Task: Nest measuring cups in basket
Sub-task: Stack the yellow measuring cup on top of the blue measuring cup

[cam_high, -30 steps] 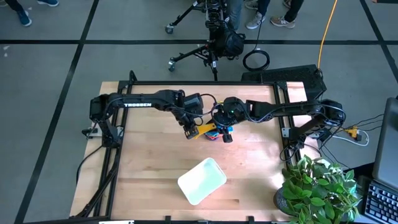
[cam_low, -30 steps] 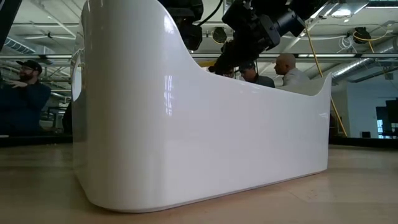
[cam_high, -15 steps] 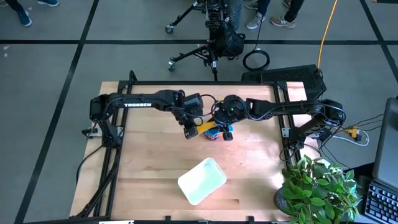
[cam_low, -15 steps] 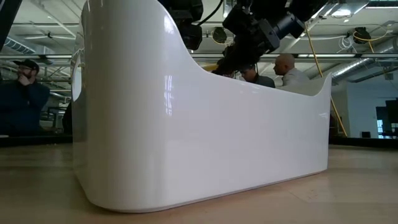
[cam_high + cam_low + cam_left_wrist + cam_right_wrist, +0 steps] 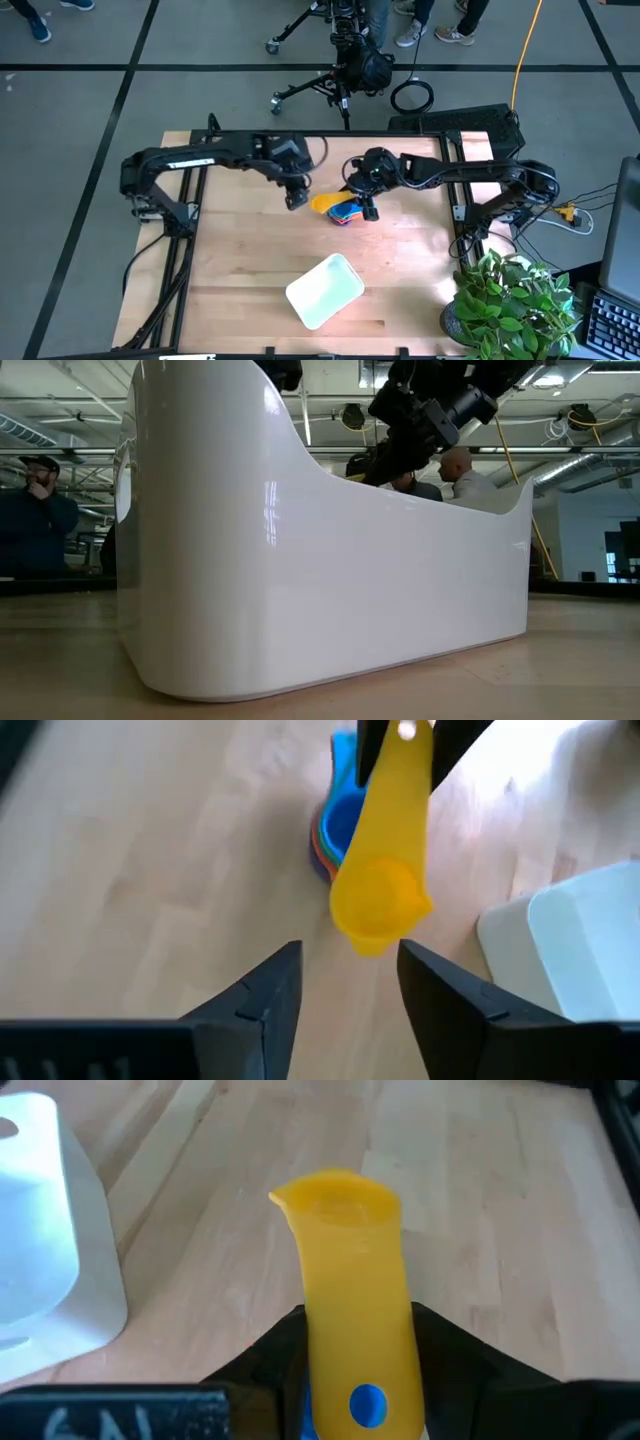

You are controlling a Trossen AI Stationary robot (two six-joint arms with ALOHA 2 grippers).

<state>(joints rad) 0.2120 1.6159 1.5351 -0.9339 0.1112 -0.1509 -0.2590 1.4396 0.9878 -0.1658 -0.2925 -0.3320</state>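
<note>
The pale wooden surface (image 5: 250,260) sits on a grey tiled floor, with a potted plant (image 5: 510,300) at its near right corner and a wheeled stand (image 5: 330,60) beyond the far edge. The right claw (image 5: 362,205) pinches the yellow cup (image 5: 325,203) by its handle, above the stacked measuring cups (image 5: 345,214). The left claw (image 5: 294,198) hangs just beside them, fingers spread. The white basket (image 5: 324,290) lies well apart, nearer the front. People (image 5: 40,510) stand behind.

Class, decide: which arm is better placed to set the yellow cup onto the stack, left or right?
Right. The right gripper is shut on the yellow measuring cup by its handle, above the stacked cups. The left gripper is open, empty, off to the side.
</note>
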